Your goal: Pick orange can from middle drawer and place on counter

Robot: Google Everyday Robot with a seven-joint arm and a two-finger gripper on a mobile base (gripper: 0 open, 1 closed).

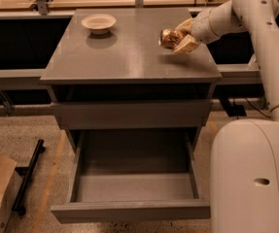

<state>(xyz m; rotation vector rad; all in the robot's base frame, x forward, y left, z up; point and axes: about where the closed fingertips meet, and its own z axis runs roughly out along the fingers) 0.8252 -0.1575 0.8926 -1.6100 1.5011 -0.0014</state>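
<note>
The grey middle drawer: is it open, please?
Open: the drawer shows its floor. The gripper is opening around the shiny orange can over the grey counter.
</note>
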